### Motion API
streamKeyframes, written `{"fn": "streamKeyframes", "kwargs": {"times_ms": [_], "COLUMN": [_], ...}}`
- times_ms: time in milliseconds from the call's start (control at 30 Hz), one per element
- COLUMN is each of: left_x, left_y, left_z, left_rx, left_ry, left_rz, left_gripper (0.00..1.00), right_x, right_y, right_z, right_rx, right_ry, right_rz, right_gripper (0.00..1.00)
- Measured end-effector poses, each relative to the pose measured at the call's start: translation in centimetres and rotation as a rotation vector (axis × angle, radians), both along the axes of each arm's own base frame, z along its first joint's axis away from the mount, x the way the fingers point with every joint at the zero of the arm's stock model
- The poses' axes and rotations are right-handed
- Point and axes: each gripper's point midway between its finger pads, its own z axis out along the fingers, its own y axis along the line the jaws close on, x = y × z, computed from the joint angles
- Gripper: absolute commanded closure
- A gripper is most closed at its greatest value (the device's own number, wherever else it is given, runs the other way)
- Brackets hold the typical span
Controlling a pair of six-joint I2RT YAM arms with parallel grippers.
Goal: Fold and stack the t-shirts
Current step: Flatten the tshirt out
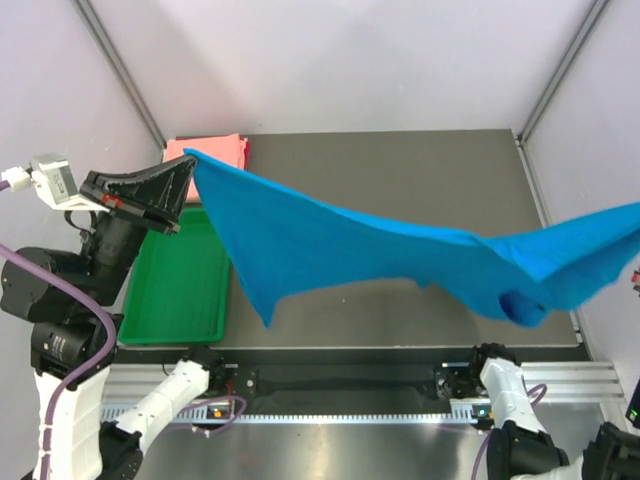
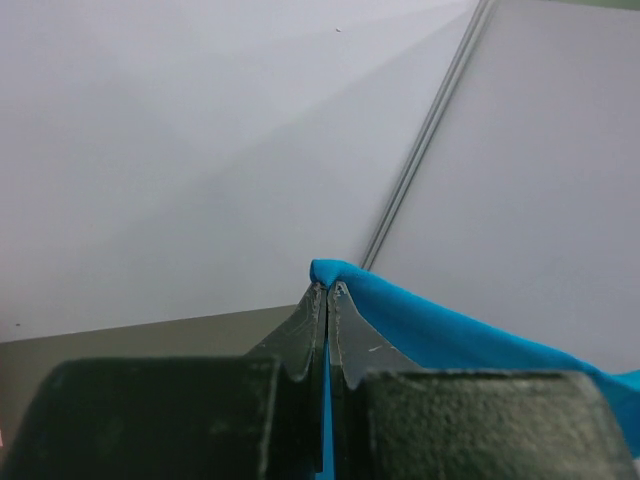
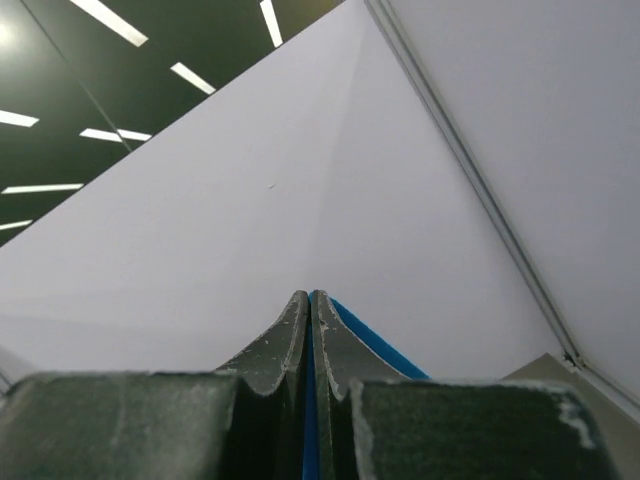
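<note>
Shirt (image 1: 330, 245) of soft, rippled blue cloth

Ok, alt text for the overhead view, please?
A blue t-shirt hangs stretched in the air above the table, pinched at its left end by the left end effector; its right end runs out of frame. A folded pink t-shirt lies beyond a green tray.

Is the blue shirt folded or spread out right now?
Spread out: the blue t-shirt hangs stretched in the air over the table, its two ends pinched in the left gripper and the right gripper.
</note>
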Motion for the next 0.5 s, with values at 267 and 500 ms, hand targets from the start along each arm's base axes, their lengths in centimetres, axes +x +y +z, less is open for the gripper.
{"fn": "streamKeyframes", "kwargs": {"times_ms": [267,500], "left_x": [3.6,14.2], "left_y": [-1.0,-4.5], "left_z": [-3.6,-14.7], "left_rx": [0.056,0.159], "left_ry": [0.077,0.342], "left_rz": [0.027,0.054], "left_gripper": [1.0,1.0], "right_x": [6.4,23.2], "right_y": [-1.8,-4.5], "right_z": [-4.2,-14.1], "right_rx": [0.057,0.13], "right_ry": [0.168,0.536], "right_rz": [0.053,0.13], "right_gripper": [1.0,1.0]}}
